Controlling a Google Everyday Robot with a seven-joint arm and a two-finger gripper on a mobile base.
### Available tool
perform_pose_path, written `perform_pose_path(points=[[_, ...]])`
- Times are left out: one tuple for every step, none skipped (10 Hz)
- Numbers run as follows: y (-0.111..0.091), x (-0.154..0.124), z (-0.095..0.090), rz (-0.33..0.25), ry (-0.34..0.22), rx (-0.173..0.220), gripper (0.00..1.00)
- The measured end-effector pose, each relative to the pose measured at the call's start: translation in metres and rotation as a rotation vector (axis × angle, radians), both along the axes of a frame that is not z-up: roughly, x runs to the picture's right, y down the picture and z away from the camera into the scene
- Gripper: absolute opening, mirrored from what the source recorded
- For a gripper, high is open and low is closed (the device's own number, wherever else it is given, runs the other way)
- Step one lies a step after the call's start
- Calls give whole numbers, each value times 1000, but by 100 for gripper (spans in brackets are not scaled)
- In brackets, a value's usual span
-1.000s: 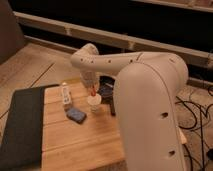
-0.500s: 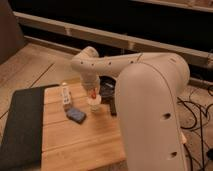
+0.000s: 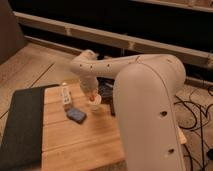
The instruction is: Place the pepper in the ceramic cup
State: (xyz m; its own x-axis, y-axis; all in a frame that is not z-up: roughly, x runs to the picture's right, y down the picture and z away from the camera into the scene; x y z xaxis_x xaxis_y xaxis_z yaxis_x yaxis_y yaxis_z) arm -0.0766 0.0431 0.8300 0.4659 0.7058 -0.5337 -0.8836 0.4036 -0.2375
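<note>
Hovering just above the ceramic cup point(image 3: 95, 105) on the wooden surface point(image 3: 75, 145), the pincer point(image 3: 93, 91) is pinched narrow on the red-orange pepper point(image 3: 94, 94); a white bar point(image 3: 65, 96) lies left of the cup.

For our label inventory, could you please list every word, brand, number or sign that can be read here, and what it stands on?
None can be read.
On the white bar: dark marks, too blurred to read.
On the ceramic cup: no lettering shows.
The gripper hangs just above the cup, fingers shut on the pepper; no label shows on either.
</note>
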Motion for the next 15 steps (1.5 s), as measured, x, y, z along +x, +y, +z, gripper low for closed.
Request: perform_pose_path(points=[[1,2,1,-3,4,-2,0],[2,4,2,-4,7,-4,0],[4,6,5,-6,10,-8,0],[5,6,7,-7,10,-11,0],[6,6,10,-8,9,-15,0],[6,5,12,-9,8,-16,0],[5,5,14,-13,6,-15,0],[5,5,15,-14,5,-14,0],[5,5,16,-15,6,-14,0],[5,5,17,-16,6,-14,0],[6,5,18,-15,5,-16,3],[7,5,19,-17,4,-19,12],[8,4,20,-18,2,-22,23],[10,4,20,-17,0,-26,34],[12,4,20,-15,-3,-31,44]])
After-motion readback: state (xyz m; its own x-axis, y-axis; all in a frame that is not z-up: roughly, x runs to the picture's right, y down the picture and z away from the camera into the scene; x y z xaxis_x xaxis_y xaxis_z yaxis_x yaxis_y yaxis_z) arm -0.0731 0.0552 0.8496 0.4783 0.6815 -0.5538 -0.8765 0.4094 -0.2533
